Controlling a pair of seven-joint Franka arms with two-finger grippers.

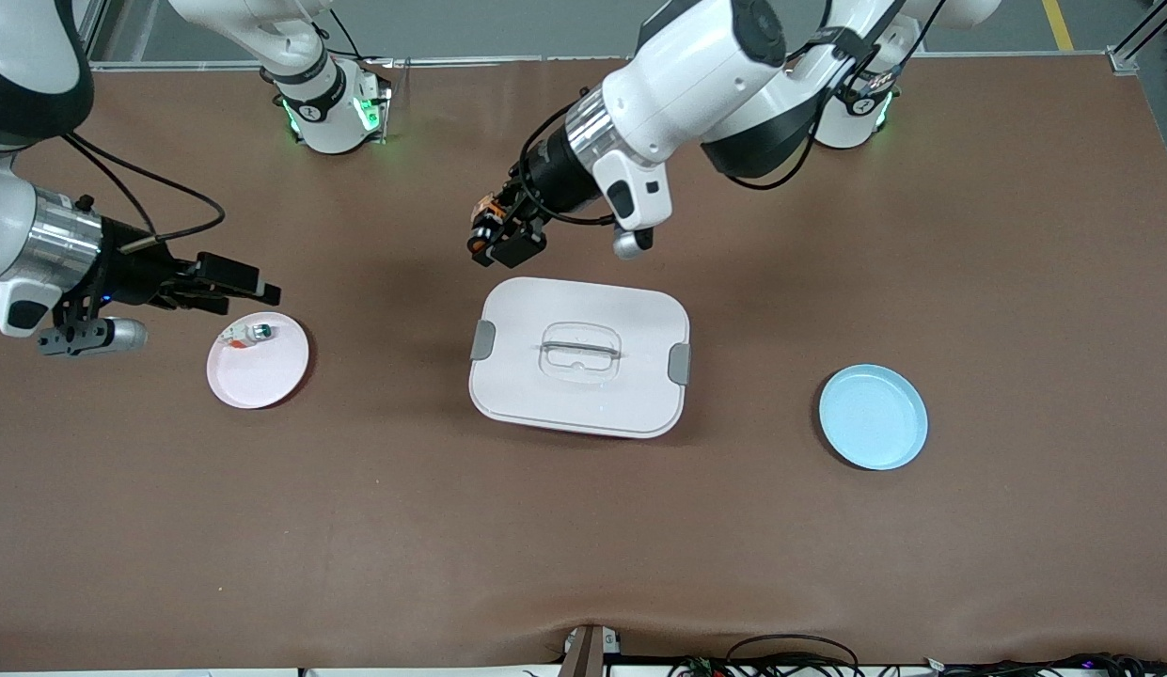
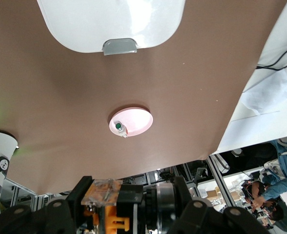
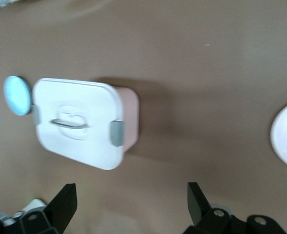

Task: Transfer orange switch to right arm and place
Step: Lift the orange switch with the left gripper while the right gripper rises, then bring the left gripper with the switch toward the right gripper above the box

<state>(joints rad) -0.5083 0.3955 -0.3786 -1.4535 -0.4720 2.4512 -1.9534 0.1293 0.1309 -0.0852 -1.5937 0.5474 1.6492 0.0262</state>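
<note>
The orange switch (image 1: pixel 486 218) is a tiny black and orange part held in the air by my left gripper (image 1: pixel 496 240), which is shut on it. That gripper hangs over the brown table right beside the white lidded box (image 1: pixel 545 310). In the left wrist view the switch (image 2: pixel 106 212) sits pinched in the left gripper (image 2: pixel 119 204), with a clear piece on top of it. My right gripper (image 1: pixel 254 282) stands open over the table at the rim of the pink plate (image 1: pixel 259 381), toward the right arm's end. Its black fingers (image 3: pixel 65 200) are wide apart with nothing between them (image 3: pixel 131 202).
A small white-and-teal part (image 1: pixel 249 333) lies on the pink plate (image 2: pixel 137 121). The white box (image 3: pixel 80 122) with grey clips stands mid-table. A light blue plate (image 1: pixel 873 417) lies toward the left arm's end. Cables run along the table's front edge.
</note>
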